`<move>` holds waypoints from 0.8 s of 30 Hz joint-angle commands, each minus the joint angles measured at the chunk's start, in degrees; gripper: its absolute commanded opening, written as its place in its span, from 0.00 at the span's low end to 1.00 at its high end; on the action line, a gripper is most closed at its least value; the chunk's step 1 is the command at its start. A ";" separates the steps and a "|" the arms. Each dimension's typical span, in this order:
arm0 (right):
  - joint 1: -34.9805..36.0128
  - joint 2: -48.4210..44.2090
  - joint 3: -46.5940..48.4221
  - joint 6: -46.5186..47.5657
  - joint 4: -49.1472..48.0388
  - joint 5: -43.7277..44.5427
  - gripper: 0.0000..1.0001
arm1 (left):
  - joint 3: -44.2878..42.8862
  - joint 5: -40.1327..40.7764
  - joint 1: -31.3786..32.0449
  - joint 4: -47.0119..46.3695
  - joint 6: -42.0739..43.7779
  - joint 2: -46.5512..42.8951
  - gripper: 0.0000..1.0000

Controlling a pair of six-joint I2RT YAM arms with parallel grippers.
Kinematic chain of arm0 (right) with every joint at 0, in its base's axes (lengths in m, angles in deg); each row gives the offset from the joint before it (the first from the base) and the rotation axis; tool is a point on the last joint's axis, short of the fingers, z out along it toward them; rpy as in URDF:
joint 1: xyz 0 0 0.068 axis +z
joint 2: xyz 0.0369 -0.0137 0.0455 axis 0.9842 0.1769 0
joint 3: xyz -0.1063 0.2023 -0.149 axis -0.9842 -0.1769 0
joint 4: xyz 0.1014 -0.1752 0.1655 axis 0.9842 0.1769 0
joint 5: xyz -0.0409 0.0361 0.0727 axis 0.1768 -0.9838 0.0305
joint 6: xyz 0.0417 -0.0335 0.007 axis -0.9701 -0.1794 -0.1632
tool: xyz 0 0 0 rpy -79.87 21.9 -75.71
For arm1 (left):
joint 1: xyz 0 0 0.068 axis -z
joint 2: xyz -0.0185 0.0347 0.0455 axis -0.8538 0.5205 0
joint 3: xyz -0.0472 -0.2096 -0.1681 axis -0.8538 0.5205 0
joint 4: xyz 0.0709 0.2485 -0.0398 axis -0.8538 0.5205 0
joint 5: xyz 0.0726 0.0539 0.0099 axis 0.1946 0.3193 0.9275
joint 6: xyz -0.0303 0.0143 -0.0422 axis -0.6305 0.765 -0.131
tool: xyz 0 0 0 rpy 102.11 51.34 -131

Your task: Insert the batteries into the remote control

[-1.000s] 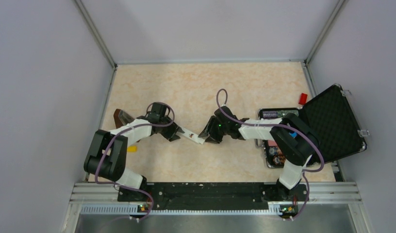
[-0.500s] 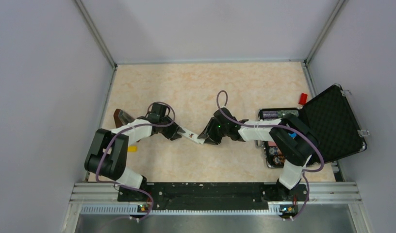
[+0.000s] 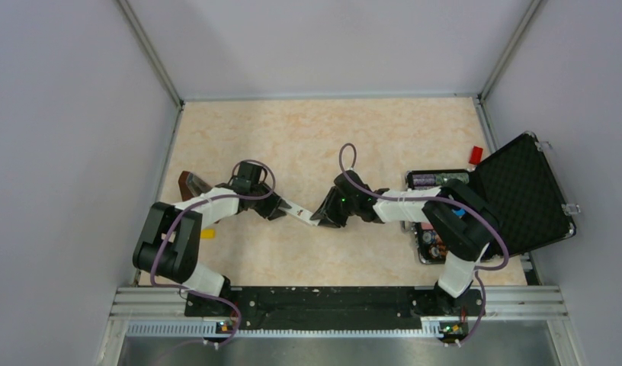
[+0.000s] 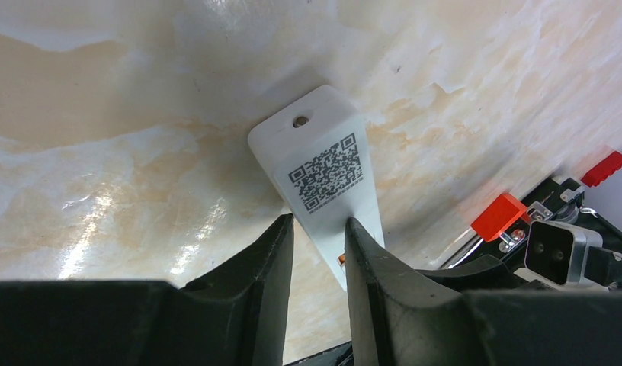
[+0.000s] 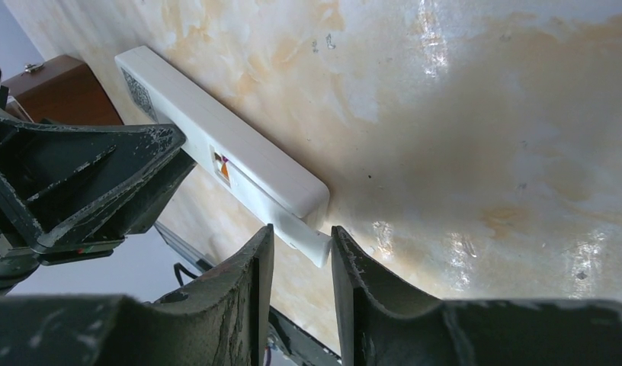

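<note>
The white remote control [image 3: 300, 213] lies mid-table between both arms. In the left wrist view its plain back with a QR label [image 4: 323, 171] runs in between the jaws of my left gripper [image 4: 317, 223], which is shut on its sides. In the right wrist view a thin white plate [image 5: 306, 239] sticks out of the remote's [image 5: 216, 152] end. My right gripper [image 5: 300, 230] is shut on that plate. A small orange and purple patch [image 5: 222, 166] shows on the remote's side. A dark purple battery [image 3: 424, 180] lies in the case; the orange-brown one I cannot make out.
An open black case [image 3: 521, 194] sits at the right edge under the right arm. A red block [image 3: 476, 155] lies behind it. A brown box [image 3: 190, 183] and a yellow bar [image 3: 207, 233] sit beside the left arm.
The right gripper's jaws have narrowed onto the white plate and edged slightly toward my base. The left jaws tightened a little on the remote, which stays in place.
</note>
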 commanded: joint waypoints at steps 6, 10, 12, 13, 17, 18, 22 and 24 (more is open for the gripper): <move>0.73 2.78 2.88 -1.04 0.71 -0.45 0.30 | 1.51 1.52 -0.06 1.04 0.98 1.45 0.35; 0.72 3.65 3.60 -1.13 1.25 -0.51 0.30 | 1.59 1.58 -0.05 1.20 1.15 1.59 0.34; 0.74 3.85 3.87 -1.05 1.62 -0.33 0.30 | 1.55 1.63 -0.05 1.20 1.24 1.68 0.34; 0.79 3.90 4.03 -1.02 1.76 -0.30 0.29 | 1.59 1.59 -0.05 1.23 1.26 1.67 0.34; 0.82 4.77 4.78 -1.04 2.42 -0.30 0.28 | 1.42 1.52 -0.05 1.22 1.35 1.86 0.34; 0.76 5.03 5.04 -1.02 2.45 -0.31 0.28 | 1.41 1.49 -0.09 1.27 1.35 1.93 0.34; 0.83 6.09 5.66 -1.10 2.58 -0.36 0.28 | 1.43 1.26 -0.05 1.21 1.40 2.27 0.34; 0.84 6.48 5.55 -1.56 2.50 -0.48 0.28 | 1.50 1.10 -0.07 1.23 1.37 2.46 0.34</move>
